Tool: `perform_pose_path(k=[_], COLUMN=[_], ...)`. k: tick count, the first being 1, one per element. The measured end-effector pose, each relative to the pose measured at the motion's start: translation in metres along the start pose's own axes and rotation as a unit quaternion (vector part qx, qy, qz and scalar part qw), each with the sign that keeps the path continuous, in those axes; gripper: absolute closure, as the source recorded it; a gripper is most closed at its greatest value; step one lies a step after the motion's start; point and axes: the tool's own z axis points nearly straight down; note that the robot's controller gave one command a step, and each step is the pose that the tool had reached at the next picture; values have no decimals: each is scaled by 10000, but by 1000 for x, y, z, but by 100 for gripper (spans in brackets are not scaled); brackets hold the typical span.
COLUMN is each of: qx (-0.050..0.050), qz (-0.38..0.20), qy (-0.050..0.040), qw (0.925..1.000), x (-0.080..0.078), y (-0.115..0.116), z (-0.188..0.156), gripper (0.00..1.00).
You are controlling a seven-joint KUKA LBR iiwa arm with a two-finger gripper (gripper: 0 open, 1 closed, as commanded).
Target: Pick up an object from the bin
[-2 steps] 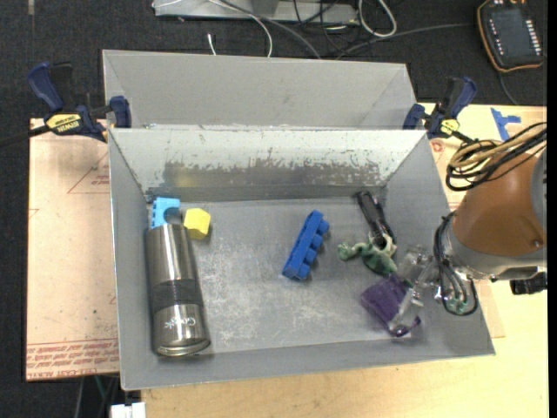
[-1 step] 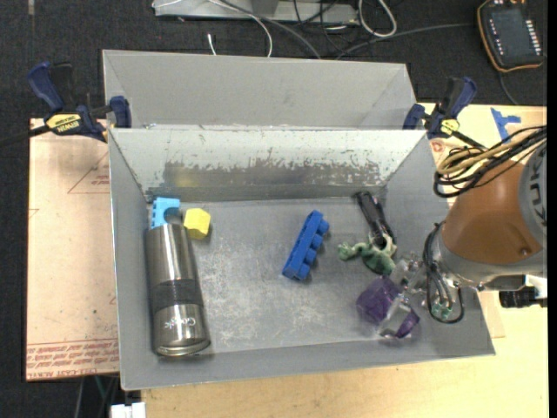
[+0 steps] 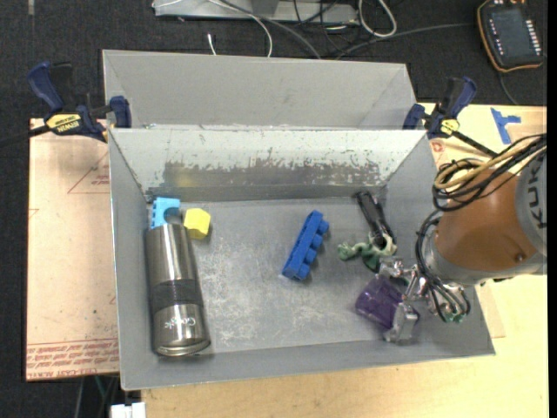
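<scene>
Purple glossy lump (image 3: 374, 304) is lying just beside my steel tool (image 3: 403, 307); apart or clamped, I cannot tell.

Small purple chunk (image 3: 376, 306) (angular, lying askew) on the bin (image 3: 252, 320) floor, toward its near right corner

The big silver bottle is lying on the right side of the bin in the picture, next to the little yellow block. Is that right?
Not quite. The silver bottle is lying on the left side of the bin in the picture, not the right. The camera view shows this. It is indeed next to the little yellow block.
</scene>
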Motion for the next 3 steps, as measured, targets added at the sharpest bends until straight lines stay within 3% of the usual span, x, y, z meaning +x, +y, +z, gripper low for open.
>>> perform_pose_path(k=[1,2,3], qx=[-13,-13,-16], qz=[1187,1187,1184], qy=[78,78,117], qw=[9929,9929,9929], x=[9,9,11], y=[17,17,18], z=[2,2,-21], gripper=[100,100,100])
